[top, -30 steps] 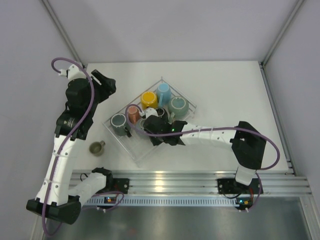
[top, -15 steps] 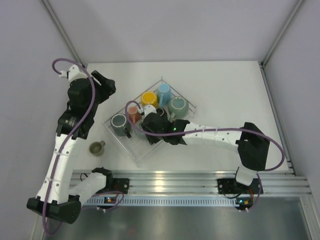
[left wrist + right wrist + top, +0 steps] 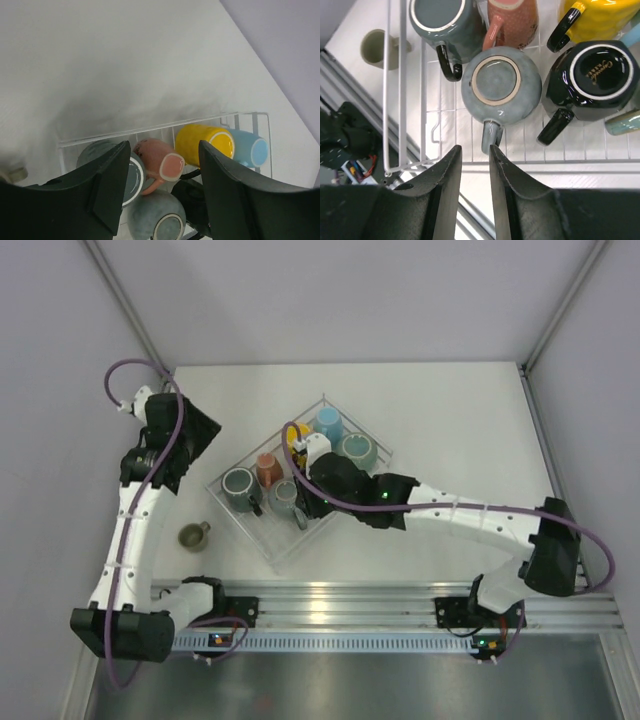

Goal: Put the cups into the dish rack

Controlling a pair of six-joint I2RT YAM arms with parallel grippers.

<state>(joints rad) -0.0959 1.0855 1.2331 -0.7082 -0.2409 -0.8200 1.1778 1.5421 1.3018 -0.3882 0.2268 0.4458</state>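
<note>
The clear dish rack (image 3: 283, 544) holds several upside-down cups: dark grey-green (image 3: 238, 486), salmon (image 3: 267, 469), grey-blue (image 3: 286, 495), yellow (image 3: 298, 429), light blue (image 3: 328, 423) and teal-green (image 3: 356, 451). The right wrist view also shows a black cup (image 3: 600, 75) beside the grey-blue one (image 3: 500, 82). My right gripper (image 3: 475, 148) is open and empty, its tips just short of the grey-blue cup's handle. A small olive cup (image 3: 193, 536) stands on the table outside the rack. My left gripper (image 3: 165, 146) is open and empty, high up left of the rack.
The rack's near wall (image 3: 402, 100) runs between the olive cup (image 3: 377, 47) and the racked cups. The metal rail (image 3: 330, 602) with the arm bases lies along the table's near edge. Grey walls close in the back and sides.
My right arm has stretched out and its wrist has moved up and right, uncovering the grey-blue cup in the rack. My left wrist has swung back to the left.
</note>
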